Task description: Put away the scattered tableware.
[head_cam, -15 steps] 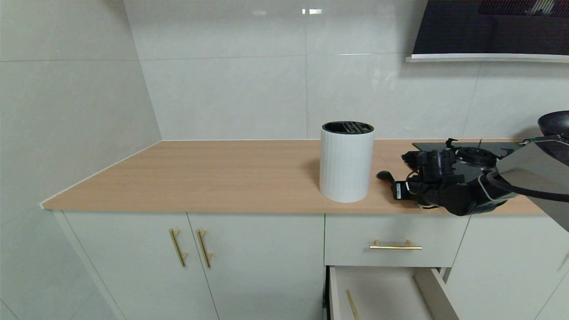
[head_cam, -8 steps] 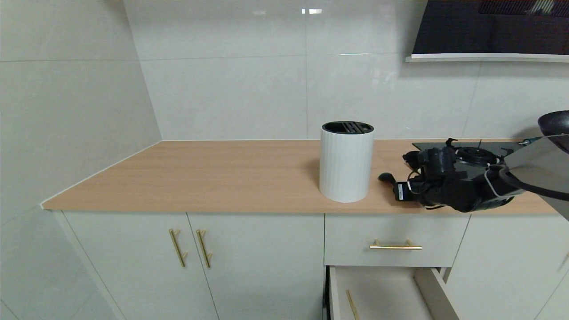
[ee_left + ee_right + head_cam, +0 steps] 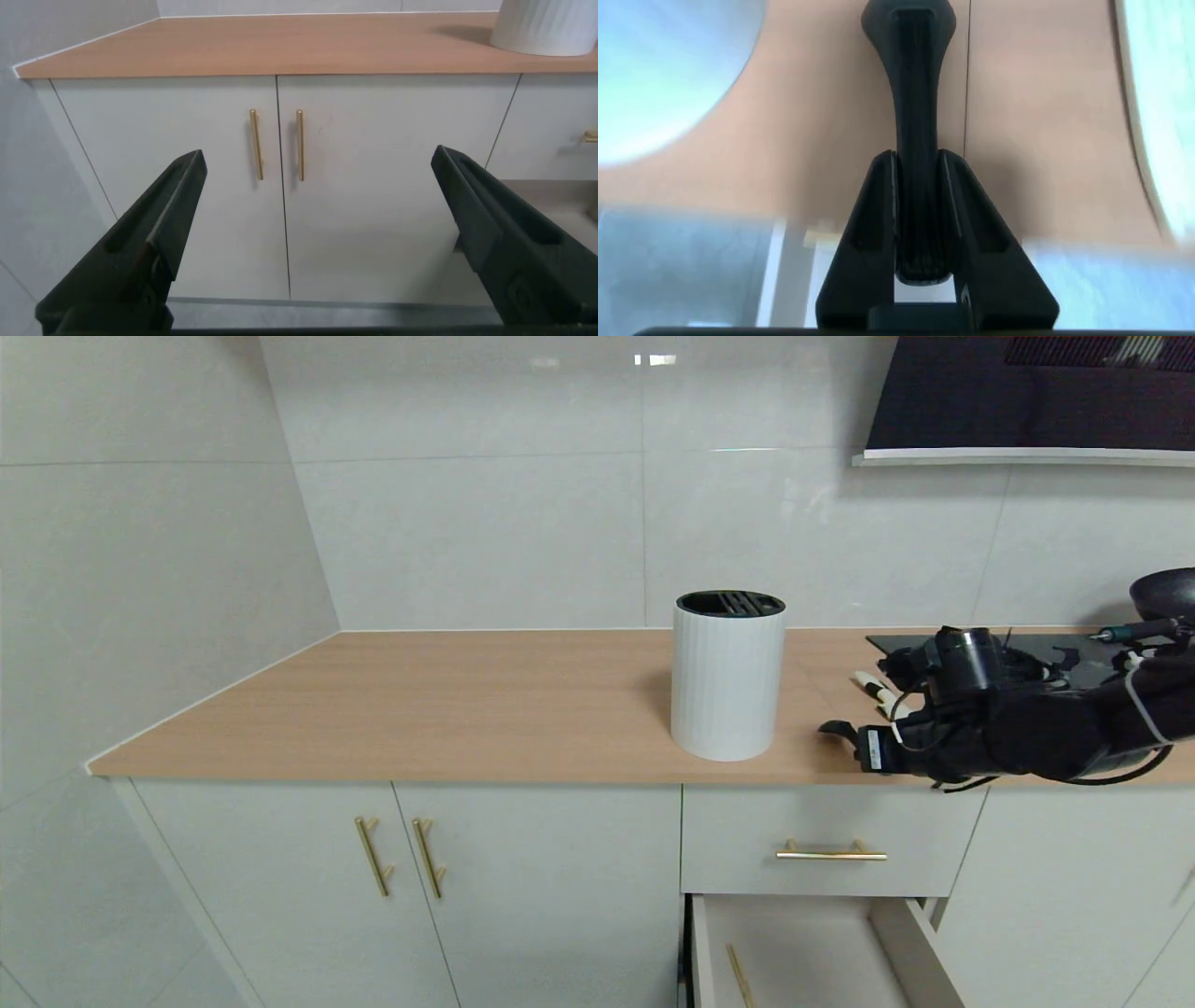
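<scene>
The black utensil handle [image 3: 911,112] sits lengthwise between the right gripper [image 3: 915,166] jaws, which are clenched on its sides, its rounded butt end sticking out past the fingertips toward the white ribbed cylindrical holder [image 3: 727,677], near it but apart. The right arm lies nearly level from the right, low over the front edge of the light wooden countertop [image 3: 467,700]. The left gripper [image 3: 318,233] hangs spread wide above counter height, facing the white cabinet doors [image 3: 392,187].
</scene>
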You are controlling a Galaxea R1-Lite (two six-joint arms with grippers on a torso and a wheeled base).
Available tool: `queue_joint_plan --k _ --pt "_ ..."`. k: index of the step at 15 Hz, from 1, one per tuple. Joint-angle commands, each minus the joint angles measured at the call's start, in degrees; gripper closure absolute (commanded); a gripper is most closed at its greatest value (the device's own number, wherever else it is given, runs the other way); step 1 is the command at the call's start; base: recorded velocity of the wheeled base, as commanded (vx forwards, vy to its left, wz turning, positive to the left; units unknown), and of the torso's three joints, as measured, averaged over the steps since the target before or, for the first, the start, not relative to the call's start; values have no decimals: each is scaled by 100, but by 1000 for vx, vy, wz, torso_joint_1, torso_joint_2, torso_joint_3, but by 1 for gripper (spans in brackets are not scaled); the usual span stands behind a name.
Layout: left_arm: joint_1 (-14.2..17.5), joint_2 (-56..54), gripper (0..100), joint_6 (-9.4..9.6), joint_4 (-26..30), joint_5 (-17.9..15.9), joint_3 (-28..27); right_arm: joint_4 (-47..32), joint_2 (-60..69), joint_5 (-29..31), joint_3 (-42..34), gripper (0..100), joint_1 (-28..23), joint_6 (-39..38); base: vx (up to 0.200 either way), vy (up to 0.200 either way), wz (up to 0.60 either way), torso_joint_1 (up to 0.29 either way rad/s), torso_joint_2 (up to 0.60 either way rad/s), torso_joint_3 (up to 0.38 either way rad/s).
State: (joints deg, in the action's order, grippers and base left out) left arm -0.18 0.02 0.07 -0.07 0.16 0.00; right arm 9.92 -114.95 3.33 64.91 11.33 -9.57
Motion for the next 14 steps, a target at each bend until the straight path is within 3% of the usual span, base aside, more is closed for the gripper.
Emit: queue_joint_plan --k 1,7,14 --pt "1 -2 0 -7 -1 2 0 10 825 19 -743 100 116 -168 0 0 0 0 0 0" --pt "1 -2 0 1 -1 2 0 45 1950 -8 -2466 100 239 -230 0 0 0 0 0 0" --pt "1 -2 0 1 -1 2 0 528 1827 1 -3020 100 485 -274 0 0 0 0 0 0"
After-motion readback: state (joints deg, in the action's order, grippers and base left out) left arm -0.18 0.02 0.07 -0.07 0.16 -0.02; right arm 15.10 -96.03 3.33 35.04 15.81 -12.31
